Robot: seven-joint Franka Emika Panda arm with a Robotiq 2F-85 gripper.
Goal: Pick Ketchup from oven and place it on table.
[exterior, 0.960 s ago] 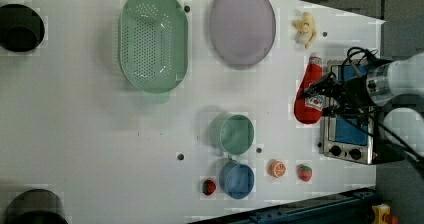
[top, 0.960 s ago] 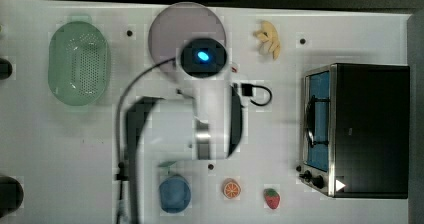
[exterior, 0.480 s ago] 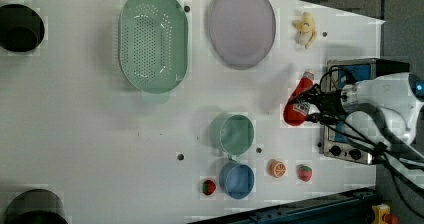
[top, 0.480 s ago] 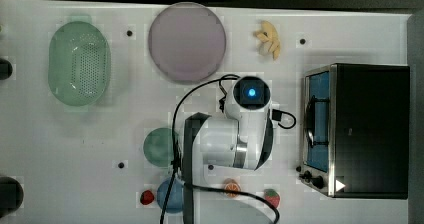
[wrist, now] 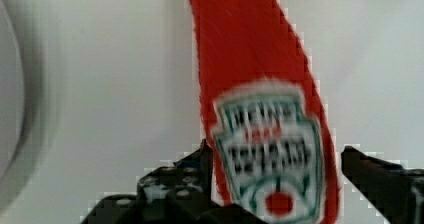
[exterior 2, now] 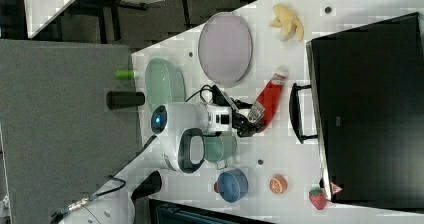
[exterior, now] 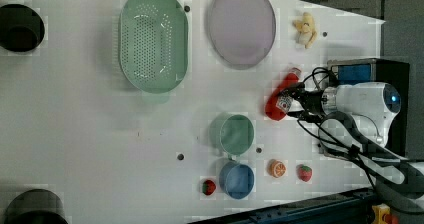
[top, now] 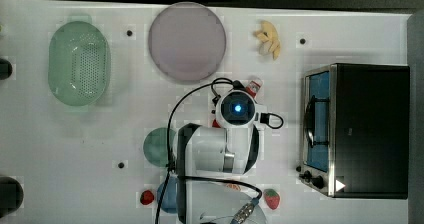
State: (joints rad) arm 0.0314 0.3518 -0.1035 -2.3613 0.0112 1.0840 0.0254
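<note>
One red plush toy ketchup bottle [exterior: 281, 94] lies on the white perforated tabletop [exterior: 90, 134], left of the black toaster oven [exterior: 367, 71] in the left view; the gripper's [wrist: 277, 164] fingers [wrist: 380, 176] stand spread, apparently releasing it.

We're in a robot lab bench setup, not a real kitchen. The table [top: 350, 39] is a white perforated board with small dark mounting holes. The arm [top: 220, 149] sits on it with loose cabling. Kitchen props are staged around it: toaster oven [top: 370, 129], purple plate [top: 187, 41], green colander [top: 79, 63], a green cup [exterior: 235, 134] and a blue one [exterior: 237, 180], toy bananas [top: 268, 39], two toy strawberries [exterior: 305, 172] and an orange slice [exterior: 276, 168]. Grey floor [exterior 2: 65, 134] and dark frame pieces show around the table in the right view.
</note>
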